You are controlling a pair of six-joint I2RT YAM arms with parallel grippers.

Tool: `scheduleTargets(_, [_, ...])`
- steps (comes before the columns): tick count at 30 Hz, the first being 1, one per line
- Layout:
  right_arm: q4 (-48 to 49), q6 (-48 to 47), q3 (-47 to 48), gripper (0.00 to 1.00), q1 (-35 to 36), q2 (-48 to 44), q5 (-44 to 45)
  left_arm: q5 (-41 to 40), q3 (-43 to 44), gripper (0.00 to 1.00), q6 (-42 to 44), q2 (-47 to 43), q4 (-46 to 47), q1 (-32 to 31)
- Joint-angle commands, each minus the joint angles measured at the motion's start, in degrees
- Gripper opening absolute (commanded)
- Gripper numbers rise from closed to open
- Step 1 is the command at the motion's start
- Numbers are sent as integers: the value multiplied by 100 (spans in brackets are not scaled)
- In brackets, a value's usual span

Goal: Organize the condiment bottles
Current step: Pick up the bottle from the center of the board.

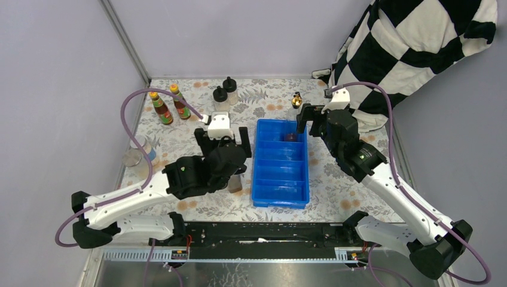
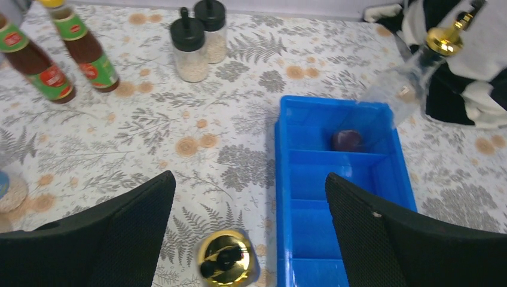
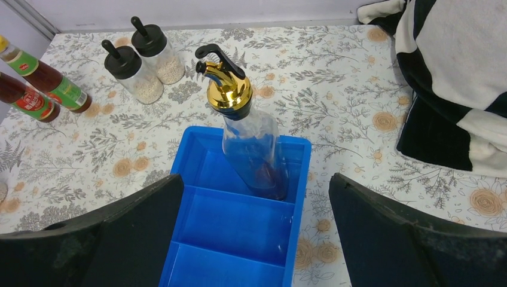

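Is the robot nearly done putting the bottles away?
Barely started. One gold-spouted bottle stands in the blue tray's far compartment, the open right end effector near it. The open left end effector hovers over the other gold-spouted bottle beside the tray. Sauce bottles, black-capped bottles and jars wait outside.

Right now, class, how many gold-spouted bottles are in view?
2. One gold-spouted bottle stands in the far compartment of the tray; the other bottle stands on the table just left of the tray. Others may be hidden.
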Motion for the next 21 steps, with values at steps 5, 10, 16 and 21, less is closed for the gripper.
scheduleTargets(5, [28, -1, -65, 100, -23, -64, -245, -1267, -125, 99, -1533, -54, -1036, -353])
scheduleTargets(10, [-12, 19, -69, 100, -28, -76, -312, -1271, -280, 99, -2110, 138, -1213, -648])
scheduleTargets(16, [-37, 44, -134, 100, -29, -136, -331, -1609, 13, 99, -3727, 734, -2730, -1067])
scheduleTargets(21, [-57, 84, -206, 100, -28, -209, -365, -1586, -77, 99, -5400, 1095, -4009, -1265])
